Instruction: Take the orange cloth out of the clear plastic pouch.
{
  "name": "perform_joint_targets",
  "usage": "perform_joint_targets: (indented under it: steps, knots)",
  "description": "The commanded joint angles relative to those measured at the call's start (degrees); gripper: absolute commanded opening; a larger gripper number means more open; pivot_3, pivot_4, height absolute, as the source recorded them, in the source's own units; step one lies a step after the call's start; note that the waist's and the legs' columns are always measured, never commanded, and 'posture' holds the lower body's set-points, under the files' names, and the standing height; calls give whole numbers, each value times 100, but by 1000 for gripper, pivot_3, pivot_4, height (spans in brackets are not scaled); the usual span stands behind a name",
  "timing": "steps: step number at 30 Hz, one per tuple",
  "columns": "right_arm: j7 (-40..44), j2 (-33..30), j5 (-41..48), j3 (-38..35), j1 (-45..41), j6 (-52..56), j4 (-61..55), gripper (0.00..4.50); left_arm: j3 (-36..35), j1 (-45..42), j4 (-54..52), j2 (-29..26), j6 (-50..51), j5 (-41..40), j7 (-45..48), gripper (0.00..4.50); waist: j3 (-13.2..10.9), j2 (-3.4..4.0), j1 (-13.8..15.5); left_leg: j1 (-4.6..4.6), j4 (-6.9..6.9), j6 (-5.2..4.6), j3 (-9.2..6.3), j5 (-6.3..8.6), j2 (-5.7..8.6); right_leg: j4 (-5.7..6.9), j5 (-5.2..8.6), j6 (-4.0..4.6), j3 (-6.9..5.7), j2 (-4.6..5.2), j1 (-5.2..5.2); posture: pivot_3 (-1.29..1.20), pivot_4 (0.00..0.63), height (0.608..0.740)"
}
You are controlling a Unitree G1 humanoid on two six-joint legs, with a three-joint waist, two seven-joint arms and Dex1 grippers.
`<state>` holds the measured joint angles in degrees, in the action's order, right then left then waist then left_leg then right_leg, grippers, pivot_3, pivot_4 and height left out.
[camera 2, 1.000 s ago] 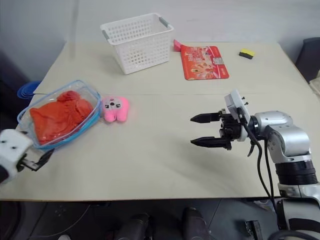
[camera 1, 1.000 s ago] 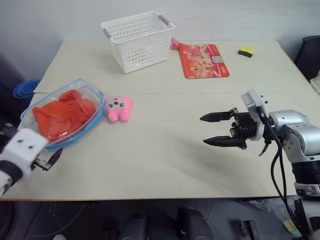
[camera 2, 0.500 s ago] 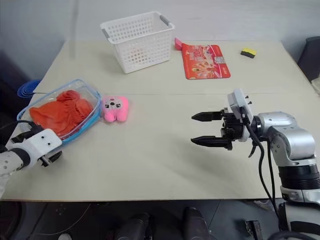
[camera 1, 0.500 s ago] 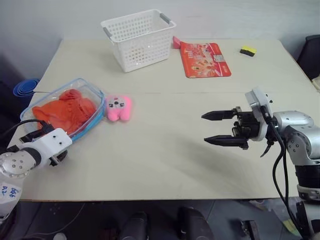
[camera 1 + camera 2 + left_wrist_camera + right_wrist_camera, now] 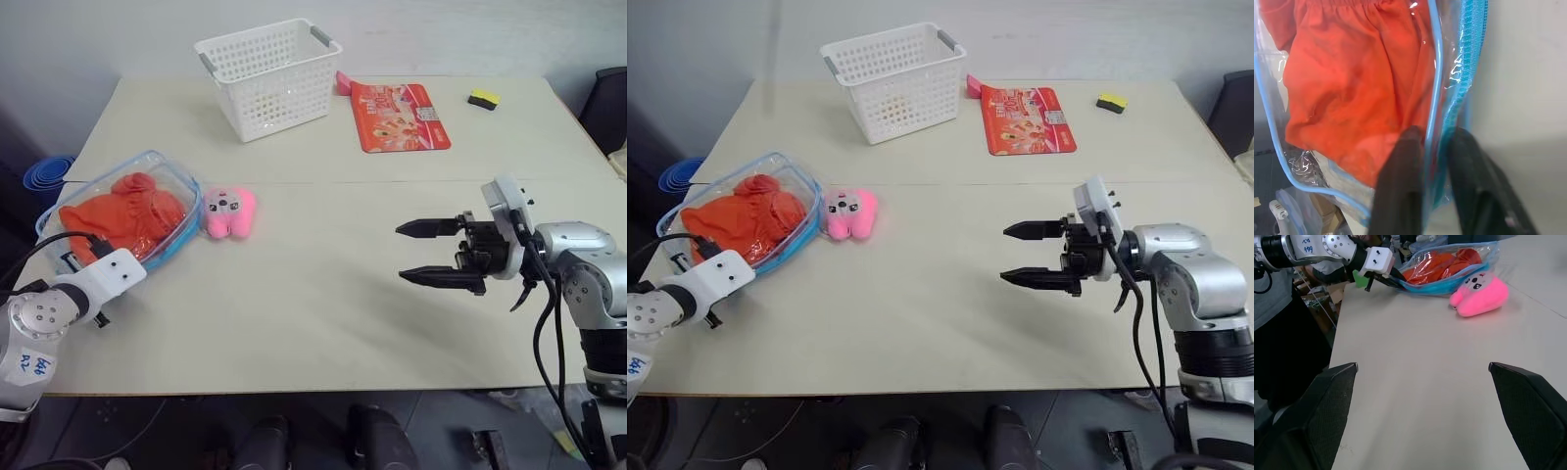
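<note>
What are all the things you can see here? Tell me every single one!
Cloth: one, orange, inside the pouch.
Pouch: one, clear with blue edging, at the table's left edge.
Plush toy: one, pink, right beside the pouch.
Basket: one, white, at the back of the table.
Packet: one, red, right of the basket.
Small block: one, yellow and black, back right.
Table: one, pale wood.
Blue stack: beyond the table's left edge.
Left gripper: black jaws shut on the pouch's edge.
Right gripper: black jaws open, above the table on the right, holding nothing.
</note>
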<state>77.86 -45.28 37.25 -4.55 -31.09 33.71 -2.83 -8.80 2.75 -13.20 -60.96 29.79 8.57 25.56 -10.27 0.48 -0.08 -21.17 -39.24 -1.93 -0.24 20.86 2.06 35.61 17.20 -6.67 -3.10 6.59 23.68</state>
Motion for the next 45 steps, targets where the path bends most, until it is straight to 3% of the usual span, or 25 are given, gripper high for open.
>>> perform_joint_targets:
  steps: [1,11,19,25,30,34,40,45]
  knots:
    - [-6,-119,67,-169,-14,-68,-184,4500,-76,35,-117,-21,-355,160,117,59,0,0,3,0,0,0,0,0,0,0,0,0,0,0,0,0,150,740]
    - [-1,-410,-230,-365,26,-336,281,4500,282,-251,-943,190,-2538,54,759,59,0,0,119,-3,-5,-4,-4,-1,10,-4,-1,-1,-3,9,-3,0,150,740]
    - [-153,-729,-256,-799,466,-413,305,4500,1402,-1249,-788,573,-3860,276,1377,59,0,0,146,-5,-14,-6,1,-3,8,-2,-2,-3,-16,3,-5,0,150,740]
    - [-365,-942,-222,-1181,727,-370,233,4500,2279,-2957,59,1578,-4237,574,1618,59,-1,0,166,-13,-54,-15,5,-7,17,20,-8,-15,-67,-14,-12,0,150,740]
    - [-528,-1020,-180,-1485,1076,-302,60,4500,2260,-4138,392,2605,-3780,145,1604,59,-3,-4,165,-20,-75,-19,3,-8,19,24,-12,-23,-67,-16,-16,0,150,740]
    - [-544,-1170,-271,-1731,1474,-358,56,4500,2058,-4600,249,3192,-3472,-191,1499,59,-3,-4,165,-23,-78,-20,2,-9,20,26,-13,-25,-66,-14,-14,0,150,740]
    - [-204,-1725,-268,-2359,2094,-379,241,4500,2779,-4175,633,2570,-3824,1303,1601,59,-3,-2,132,-10,-73,-20,19,-9,12,25,-13,-25,-55,-26,-18,0,150,740]
    - [-79,-1939,-318,-2608,2372,-411,351,4500,3408,-3592,874,2668,-3380,2235,1616,59,-3,-2,160,-3,-78,-22,23,-10,11,25,-14,-27,-45,-25,-27,0,150,740]
